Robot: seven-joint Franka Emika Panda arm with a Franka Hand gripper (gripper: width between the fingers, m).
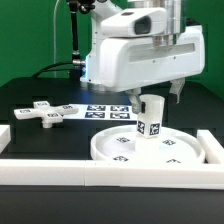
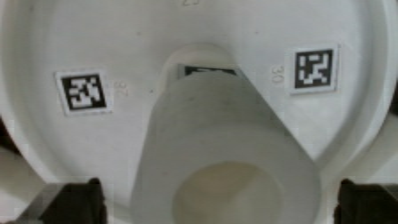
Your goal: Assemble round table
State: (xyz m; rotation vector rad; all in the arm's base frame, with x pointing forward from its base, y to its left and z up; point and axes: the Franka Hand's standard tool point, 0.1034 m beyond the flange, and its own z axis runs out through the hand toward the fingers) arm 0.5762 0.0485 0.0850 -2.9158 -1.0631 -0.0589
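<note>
The large round disc (image 1: 120, 152) lies flat near the front rail, rim up. The short cylindrical leg (image 1: 150, 117) stands upright on its middle, with a tag on its side. My gripper (image 1: 155, 96) hangs right over the leg's top. In the wrist view I look down the leg (image 2: 222, 130) onto the disc (image 2: 71, 50), which shows two tags. My gripper (image 2: 217, 200) is open, with one dark fingertip (image 2: 71, 200) on each side of the leg's top and a gap to the leg on both sides. The cross-shaped base piece (image 1: 50, 112) lies on the table at the exterior view's left.
The marker board (image 1: 108, 111) lies flat behind the disc. White border rails run along the front (image 1: 110, 172), at the exterior view's left (image 1: 5, 135) and at its right (image 1: 210, 145). A black cable hangs at the back (image 1: 76, 40).
</note>
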